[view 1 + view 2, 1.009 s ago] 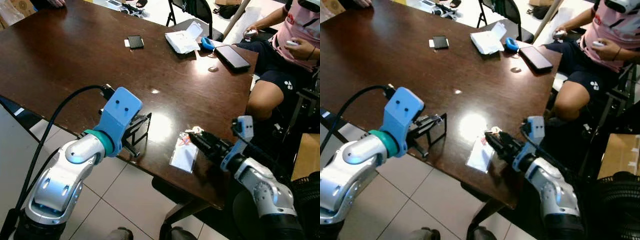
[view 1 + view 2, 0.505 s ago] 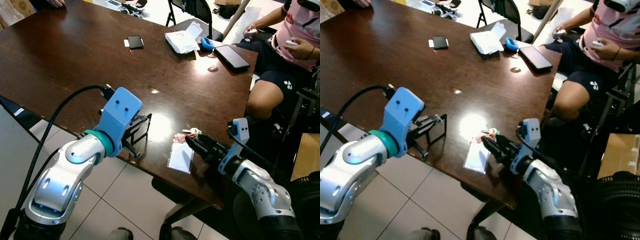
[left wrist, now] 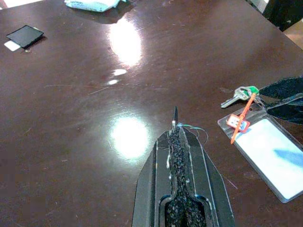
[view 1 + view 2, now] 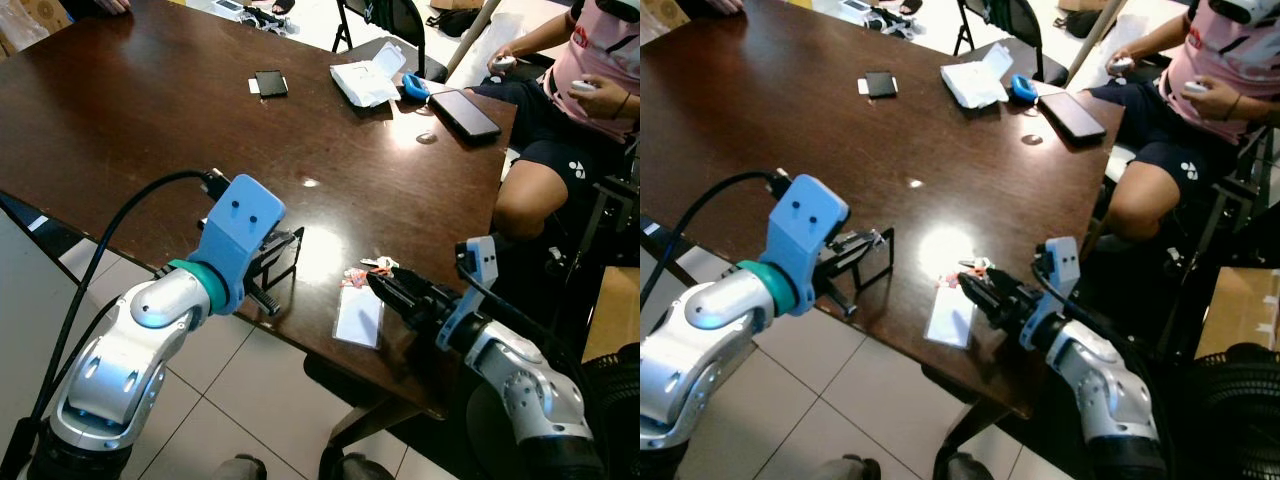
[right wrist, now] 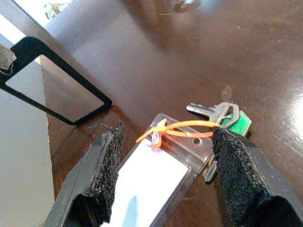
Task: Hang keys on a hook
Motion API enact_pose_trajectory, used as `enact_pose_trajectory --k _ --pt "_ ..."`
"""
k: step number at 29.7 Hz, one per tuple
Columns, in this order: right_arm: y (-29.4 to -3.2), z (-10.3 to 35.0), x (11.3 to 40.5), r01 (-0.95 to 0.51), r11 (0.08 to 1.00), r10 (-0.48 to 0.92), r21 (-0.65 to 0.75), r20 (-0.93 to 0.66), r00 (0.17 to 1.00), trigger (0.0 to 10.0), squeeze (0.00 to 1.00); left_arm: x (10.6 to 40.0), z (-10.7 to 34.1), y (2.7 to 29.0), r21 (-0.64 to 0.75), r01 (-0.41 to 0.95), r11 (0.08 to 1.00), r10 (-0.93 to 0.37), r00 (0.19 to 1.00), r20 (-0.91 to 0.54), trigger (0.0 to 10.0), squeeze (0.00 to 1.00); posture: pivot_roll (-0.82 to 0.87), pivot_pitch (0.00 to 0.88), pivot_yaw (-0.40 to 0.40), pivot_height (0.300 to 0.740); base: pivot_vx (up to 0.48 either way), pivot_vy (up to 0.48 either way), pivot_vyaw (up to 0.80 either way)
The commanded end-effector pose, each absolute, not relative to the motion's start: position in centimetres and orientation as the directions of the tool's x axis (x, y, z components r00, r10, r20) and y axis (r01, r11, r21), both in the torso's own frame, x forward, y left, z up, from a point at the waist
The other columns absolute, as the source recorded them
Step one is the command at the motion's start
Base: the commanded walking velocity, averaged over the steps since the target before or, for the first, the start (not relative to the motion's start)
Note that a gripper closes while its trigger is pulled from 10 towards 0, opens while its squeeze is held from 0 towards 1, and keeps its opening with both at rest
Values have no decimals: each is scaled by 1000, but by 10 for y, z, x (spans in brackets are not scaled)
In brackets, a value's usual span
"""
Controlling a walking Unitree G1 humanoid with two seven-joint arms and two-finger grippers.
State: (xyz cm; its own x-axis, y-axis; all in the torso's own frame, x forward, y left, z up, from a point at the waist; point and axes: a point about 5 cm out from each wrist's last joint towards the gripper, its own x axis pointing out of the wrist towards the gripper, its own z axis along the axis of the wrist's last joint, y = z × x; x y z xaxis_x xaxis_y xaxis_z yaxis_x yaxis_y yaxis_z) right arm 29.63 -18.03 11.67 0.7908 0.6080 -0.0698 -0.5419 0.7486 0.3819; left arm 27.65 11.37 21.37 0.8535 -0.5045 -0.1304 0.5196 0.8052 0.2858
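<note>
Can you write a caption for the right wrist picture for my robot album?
Open right claw hovers over the keys and badge holder on the brown table.

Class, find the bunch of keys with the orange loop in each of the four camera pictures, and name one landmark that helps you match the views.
Left eye view: keys on the table, just ahead of the right gripper.
Right eye view: keys, same spot.
Left wrist view: keys beside the clear badge holder.
Right wrist view: keys between the open fingers.
Shared landmark: the clear badge holder.
</note>
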Motion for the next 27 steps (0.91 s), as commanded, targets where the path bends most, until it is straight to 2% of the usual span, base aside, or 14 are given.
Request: enact_pose_trajectory --k 1,8,27 --pt "-185 111 292 -537 753 607 380 -89 789 10000 0 275 209 112 276 533 800 -511 846 -151 10000 0 90 107 54 740 0 0 0" --pt "-174 109 290 -604 710 672 362 -94 734 10000 0 275 209 112 276 535 799 -513 845 -152 10000 0 93 107 54 740 0 0 0" --pt "-174 106 306 -529 757 602 383 -94 793 10000 0 273 209 114 275 530 802 -507 848 -154 10000 0 108 116 59 740 0 0 0"
